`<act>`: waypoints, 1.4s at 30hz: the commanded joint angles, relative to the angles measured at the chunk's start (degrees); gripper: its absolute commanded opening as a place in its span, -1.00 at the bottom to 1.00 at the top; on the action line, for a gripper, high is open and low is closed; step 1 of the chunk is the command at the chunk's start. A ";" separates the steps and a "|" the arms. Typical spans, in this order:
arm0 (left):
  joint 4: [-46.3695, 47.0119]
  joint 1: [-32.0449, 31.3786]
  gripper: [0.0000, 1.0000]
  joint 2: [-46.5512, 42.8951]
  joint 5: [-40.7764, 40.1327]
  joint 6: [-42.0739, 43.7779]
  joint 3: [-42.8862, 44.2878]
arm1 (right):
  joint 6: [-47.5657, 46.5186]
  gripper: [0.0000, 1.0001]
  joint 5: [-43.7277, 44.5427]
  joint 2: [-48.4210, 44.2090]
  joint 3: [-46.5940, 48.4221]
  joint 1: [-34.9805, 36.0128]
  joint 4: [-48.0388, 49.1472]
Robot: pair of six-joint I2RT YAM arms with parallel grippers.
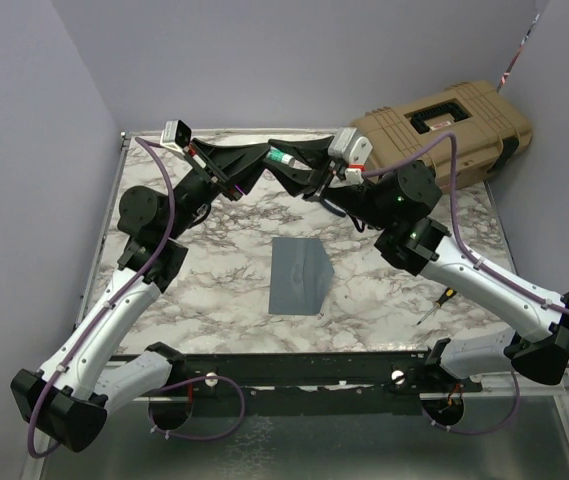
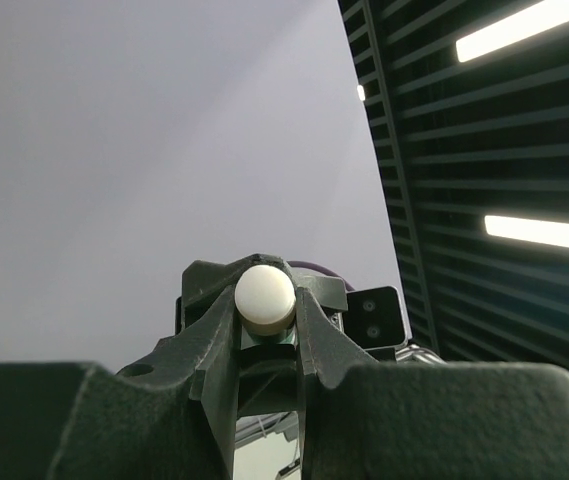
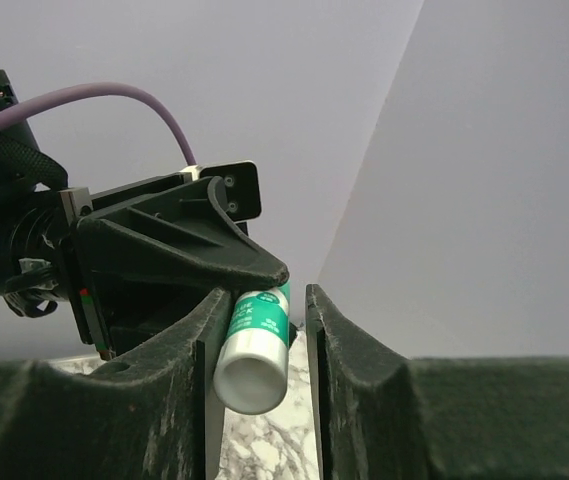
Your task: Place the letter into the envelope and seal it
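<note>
The grey-blue envelope (image 1: 299,277) lies flat in the middle of the marble table (image 1: 214,290). The letter is not in view. Both arms are raised over the back of the table with their grippers meeting tip to tip. A green-and-white glue stick (image 1: 283,157) is held between them. My left gripper (image 1: 264,158) is shut on the stick's white end (image 2: 264,297). My right gripper (image 1: 301,176) is open around the stick's other end (image 3: 254,345). The stick rests against one finger (image 3: 209,330) with a gap to the other.
A tan hard case (image 1: 444,130) stands at the back right corner. A small screwdriver (image 1: 434,306) lies on the table near the right arm. Pale walls close in the left, back and right sides.
</note>
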 commanded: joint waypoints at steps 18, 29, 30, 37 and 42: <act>11.95 -0.20 -0.44 0.04 1.13 -5.24 -3.19 | 0.57 -0.99 2.08 2.03 2.10 -0.01 0.48; -5.48 -0.22 0.98 -4.33 -1.53 10.47 -5.71 | 9.34 -0.99 22.35 0.93 5.11 0.04 -9.05; -8.82 -0.24 0.98 -4.67 -1.87 13.59 -5.17 | 10.63 -0.99 25.06 0.98 5.46 0.00 -11.19; -31.68 -0.23 0.95 -6.11 -4.63 33.37 -7.54 | 25.77 -0.99 30.77 1.09 4.47 -0.10 -34.94; -34.74 -0.27 0.34 -3.73 -4.06 36.68 -16.14 | 35.02 -0.99 29.39 2.04 -2.01 -0.10 -45.34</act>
